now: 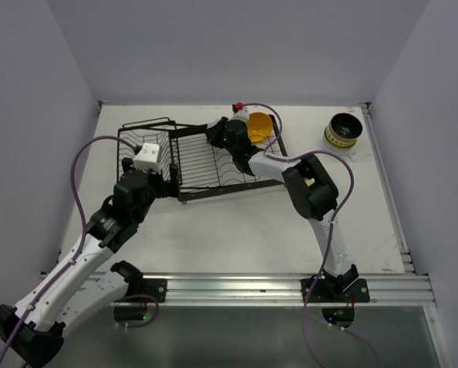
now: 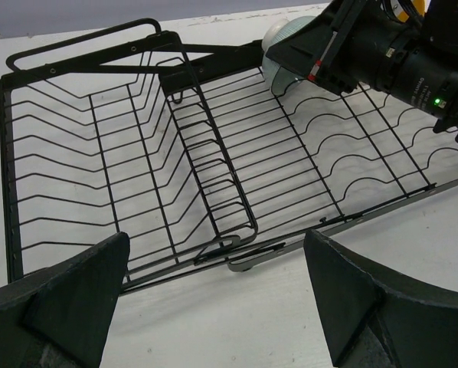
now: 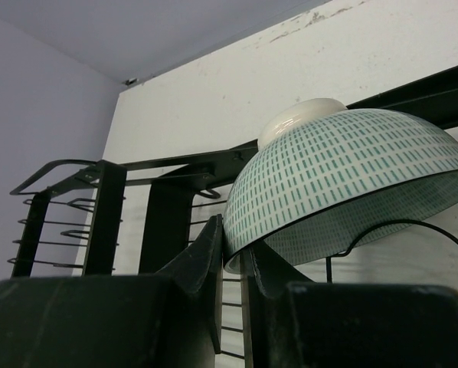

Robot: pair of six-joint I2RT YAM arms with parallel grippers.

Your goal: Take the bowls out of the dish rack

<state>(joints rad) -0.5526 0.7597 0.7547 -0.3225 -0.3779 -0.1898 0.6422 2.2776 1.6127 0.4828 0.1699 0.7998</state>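
Between the closed jaws of the right gripper (image 3: 233, 245) sits the rim of the teal-dashed bowl (image 3: 344, 176), tilted in the dish rack (image 2: 206, 146). Stiff, glazed, probably slippery and breakable: a rim pinch suits it. Left gripper (image 2: 217, 307) hangs open, rack just ahead.

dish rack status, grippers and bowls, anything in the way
Right gripper jaws shut on teal-dashed bowl rim, at dish rack far end. Left gripper jaws open, empty, by rack's basket end. Orange-yellow bowl close beside held one.

White bowl (image 3: 351, 176) (teal dashes), black rack (image 3: 164, 222), orange-yellow bowl (image 1: 260, 126).
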